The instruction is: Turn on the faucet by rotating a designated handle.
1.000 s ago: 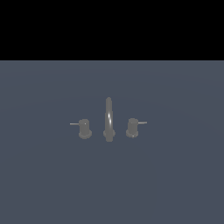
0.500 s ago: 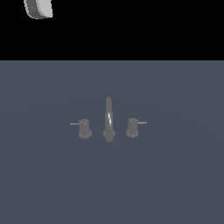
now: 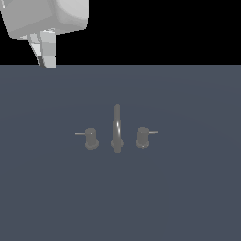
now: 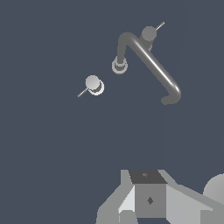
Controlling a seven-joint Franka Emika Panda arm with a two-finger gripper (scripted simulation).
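The faucet stands mid-floor: a tall arched spout between two short knobs. The designated handle is the knob on the exterior view's left, with its thin rod pointing left. The twin knob has its rod pointing right. My gripper hangs high at the exterior view's upper left, far from the handle. Its fingers sit together, with nothing between them. In the wrist view the designated handle, spout and twin knob lie well ahead of the gripper.
A flat dark blue-grey floor spreads all around the faucet. Black background fills the area above it. No other objects show.
The gripper has come down into the exterior view's upper left corner; earlier it was out of frame. The faucet has not moved.
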